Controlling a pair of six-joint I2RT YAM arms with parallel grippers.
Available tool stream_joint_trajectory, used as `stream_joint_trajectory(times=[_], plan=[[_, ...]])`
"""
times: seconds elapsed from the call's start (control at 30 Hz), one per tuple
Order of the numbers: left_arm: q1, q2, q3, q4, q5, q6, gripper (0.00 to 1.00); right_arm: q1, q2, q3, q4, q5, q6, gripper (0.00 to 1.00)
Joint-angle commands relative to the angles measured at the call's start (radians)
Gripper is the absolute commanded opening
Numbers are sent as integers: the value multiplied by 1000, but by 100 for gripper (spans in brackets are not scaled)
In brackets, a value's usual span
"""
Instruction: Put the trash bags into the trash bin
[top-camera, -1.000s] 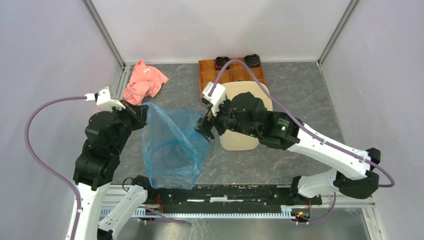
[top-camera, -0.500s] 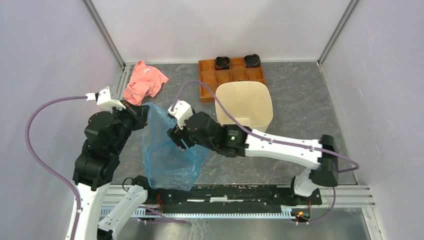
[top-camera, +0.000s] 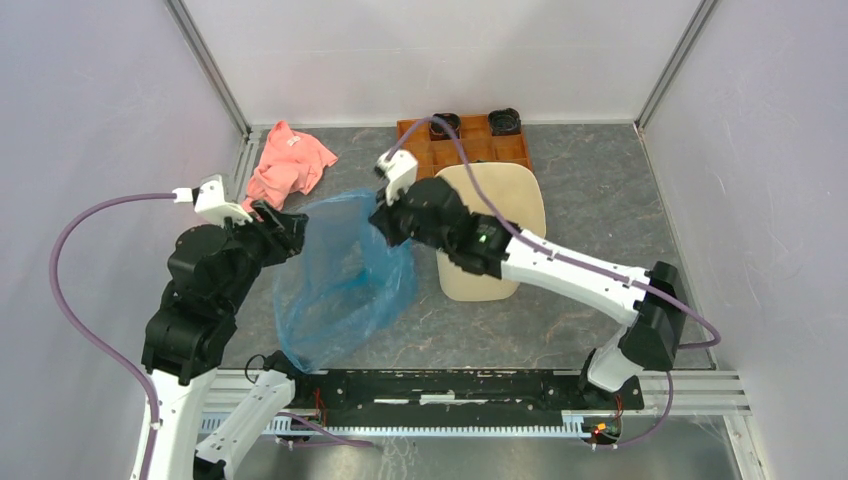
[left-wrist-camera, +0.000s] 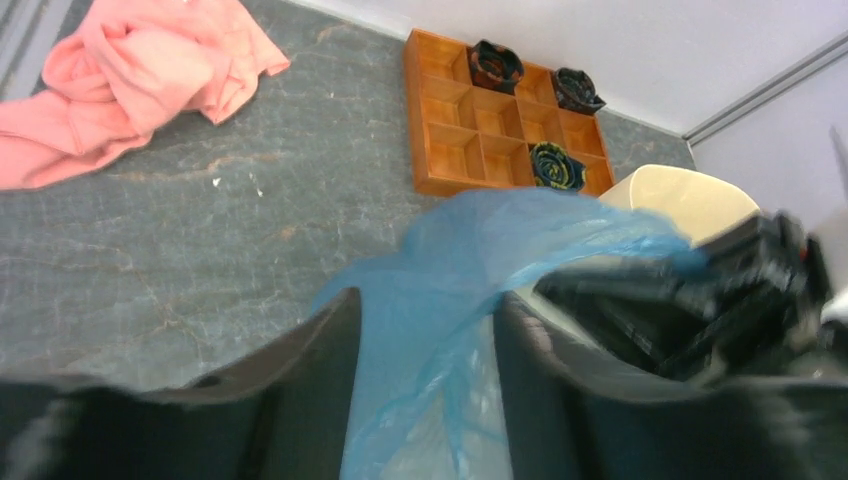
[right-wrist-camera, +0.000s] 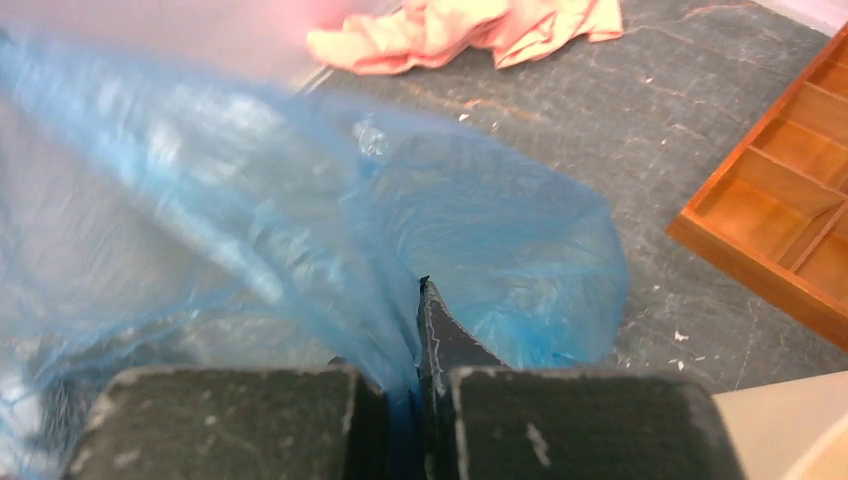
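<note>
The light-blue trash bag (top-camera: 335, 285) billows between my two arms, left of the beige trash bin (top-camera: 500, 190). My right arm partly covers the bin. My right gripper (top-camera: 378, 215) is shut on the bag's upper edge. In the right wrist view the film (right-wrist-camera: 250, 200) is pinched between the closed jaws (right-wrist-camera: 420, 300). My left gripper (top-camera: 290, 228) stands at the bag's left side. In the left wrist view its fingers (left-wrist-camera: 425, 300) are apart, and loose blue film (left-wrist-camera: 480, 250) runs between them. The bin's rim (left-wrist-camera: 690, 195) shows beyond.
An orange-brown compartment tray (top-camera: 500, 148) with dark rosette-shaped pieces (top-camera: 505, 120) sits behind the bin. A salmon-pink cloth (top-camera: 290, 165) lies at the back left, near the wall. Grey walls enclose the table on three sides.
My left gripper has opened and let go of the bag's edge. My right gripper shut on the bag and drew it back toward the bin. The bag's taut shape has gone slack.
</note>
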Motion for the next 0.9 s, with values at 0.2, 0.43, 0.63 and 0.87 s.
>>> stream_joint_trajectory(times=[0.2,0.43,0.63,0.87], plan=[[0,-74,30,-206,28,-9,100,-212,-10,-58,228,-324,166,1],[-1,-148,-127,-208,265,-82,100,-268,19,-54,260,-423,191,1],[-1,-159,-290,-131,408,-160,100,-282,18,-63,287,-480,211,1],[0,-74,-426,-43,415,-191,94,-288,12,-68,305,-512,223,1]])
